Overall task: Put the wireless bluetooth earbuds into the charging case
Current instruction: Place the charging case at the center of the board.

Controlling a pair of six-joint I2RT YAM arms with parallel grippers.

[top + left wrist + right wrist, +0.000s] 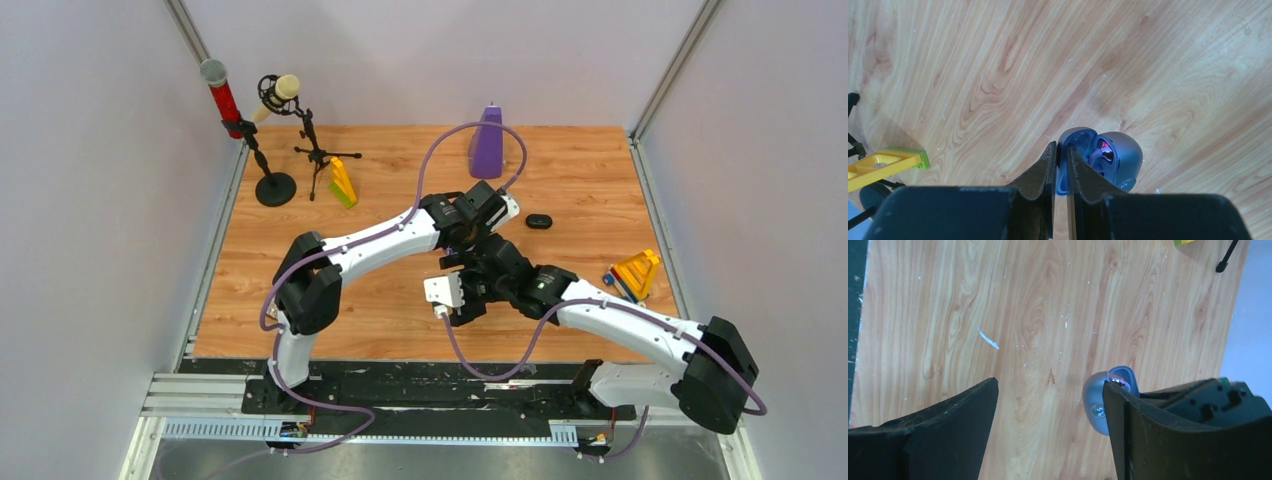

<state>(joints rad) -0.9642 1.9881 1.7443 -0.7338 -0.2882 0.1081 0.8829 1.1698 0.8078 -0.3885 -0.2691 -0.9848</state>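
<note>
The left claw is clenched on the raised lid of a blue-grey charging case, which is held open in the air above the wooden table near its middle. Inside the shell a pale purple earbud appears to sit beside a red glint, though it is too small to be sure. The right claw hangs spread wide and empty, with the case just beside one finger. A small black case lies apart, farther back.
</note>
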